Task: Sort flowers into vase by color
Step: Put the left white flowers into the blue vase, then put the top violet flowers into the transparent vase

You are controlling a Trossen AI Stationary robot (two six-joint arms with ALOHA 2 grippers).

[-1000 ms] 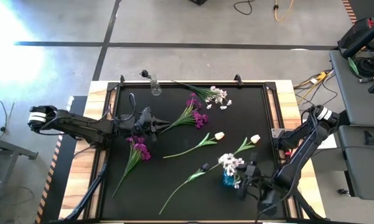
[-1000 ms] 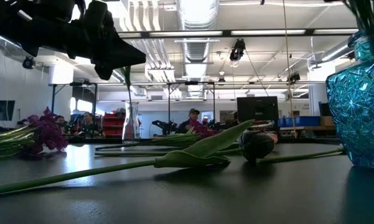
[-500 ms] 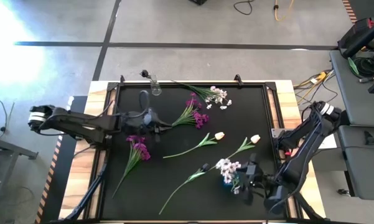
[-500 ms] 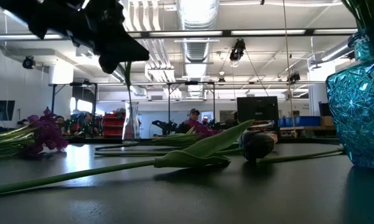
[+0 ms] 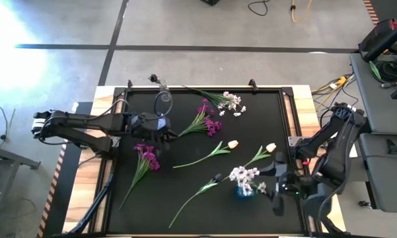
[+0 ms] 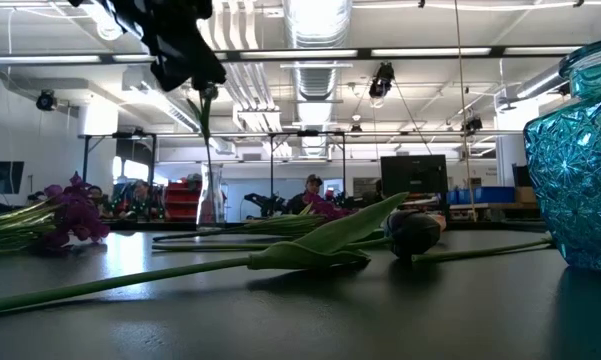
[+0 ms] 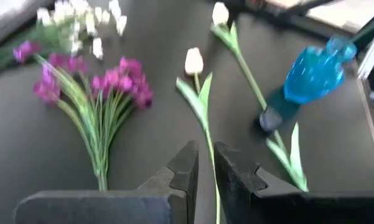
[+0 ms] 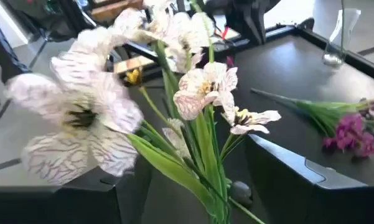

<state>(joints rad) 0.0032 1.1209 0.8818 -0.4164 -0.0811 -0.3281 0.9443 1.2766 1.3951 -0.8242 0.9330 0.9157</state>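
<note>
Shut on nothing — left hand (image 5: 166,133) — right hand (image 5: 275,190) spread.

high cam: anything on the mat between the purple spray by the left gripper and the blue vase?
Yes. In the high view, a cream tulip with its green stem lies between the purple spray and the blue vase, and the dark bud lies nearer the vase.

Black mat (image 5: 185,215): middle crossed by tulip stems (image 5: 205,157); one purple spray (image 5: 208,122) toward far edge, another at left; blue vase (image 5: 243,191) near right edge. Far right corner and near left corner bare.
</note>
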